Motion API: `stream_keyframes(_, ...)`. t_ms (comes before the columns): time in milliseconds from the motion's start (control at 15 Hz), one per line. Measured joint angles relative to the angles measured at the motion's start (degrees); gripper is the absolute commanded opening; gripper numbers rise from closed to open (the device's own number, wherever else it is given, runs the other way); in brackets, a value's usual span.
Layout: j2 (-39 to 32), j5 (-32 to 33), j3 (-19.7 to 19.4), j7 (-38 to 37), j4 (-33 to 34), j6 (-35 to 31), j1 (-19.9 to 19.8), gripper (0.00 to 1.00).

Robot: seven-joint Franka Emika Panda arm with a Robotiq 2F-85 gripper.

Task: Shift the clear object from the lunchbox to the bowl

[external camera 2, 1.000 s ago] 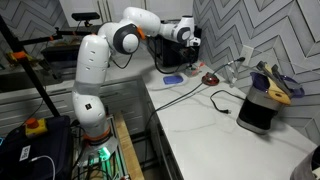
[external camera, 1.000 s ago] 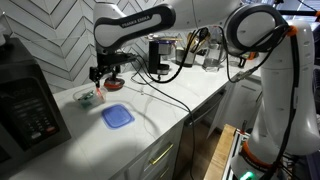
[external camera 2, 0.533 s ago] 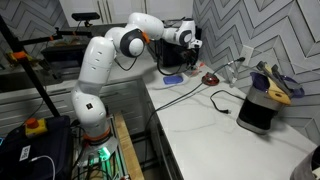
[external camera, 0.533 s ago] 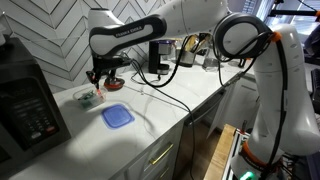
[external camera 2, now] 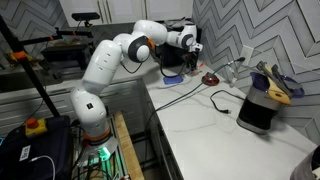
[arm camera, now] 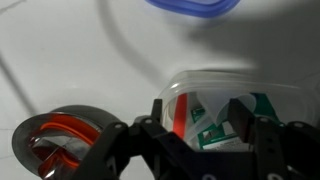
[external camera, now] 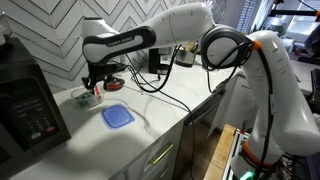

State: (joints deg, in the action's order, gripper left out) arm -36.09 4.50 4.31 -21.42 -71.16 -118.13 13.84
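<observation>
The lunchbox (arm camera: pixel 262 98) is a see-through container; it sits on the white counter and also shows in an exterior view (external camera: pixel 88 99). My gripper (arm camera: pixel 201 126) is open and sits right over it, one finger on each side of its contents. Inside lie a red piece (arm camera: pixel 180 112), green-and-white labels, and a faint pale see-through shape (arm camera: pixel 217 100) that may be the clear object. The dark red-brown bowl (arm camera: pixel 48 130) stands just beside the lunchbox and holds orange pieces. It shows in both exterior views (external camera: pixel 114 84) (external camera 2: pixel 210 78). The gripper also shows there (external camera: pixel 93 82) (external camera 2: pixel 190 55).
A flat blue lid (external camera: pixel 117 116) lies on the counter near the lunchbox; it also shows in the wrist view (arm camera: pixel 190 6). A black appliance (external camera: pixel 28 105) stands at the counter's end. Cables (external camera: pixel 165 95) run across the counter. Bottles and clutter (external camera: pixel 190 52) stand at the back.
The arm has lowered the gripper and shifted it slightly sideways over the lunchbox. The objects on the counter have not moved.
</observation>
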Motion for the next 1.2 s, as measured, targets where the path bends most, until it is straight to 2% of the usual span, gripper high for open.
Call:
stream_keyframes(67,-0.47,-0.06,0.00,0.00,0.89,0.72,0.07,0.36)
stream_keyframes(133,-0.99,-0.15,0.00,0.00,1.86,1.48,0.12,0.36)
stream_keyframes(333,-2.63,-0.55,0.00,0.08,4.44,3.79,0.24,0.12)
stream_keyframes(533,-4.37,-0.89,0.01,0.17,6.81,5.14,0.33,0.21)
stream_keyframes(667,-5.05,-0.89,0.01,0.18,8.11,5.15,0.62,0.34)
stream_keyframes(733,-5.06,-0.68,0.03,0.18,8.55,5.15,0.86,0.38)
stream_keyframes(867,-4.90,-0.12,0.05,0.18,9.73,5.13,1.56,0.38)
stream_keyframes(933,-4.76,0.31,0.05,0.18,10.28,5.12,2.02,0.41)
stream_keyframes(1200,-4.70,1.23,0.22,1.50,12.26,5.15,3.90,0.36)
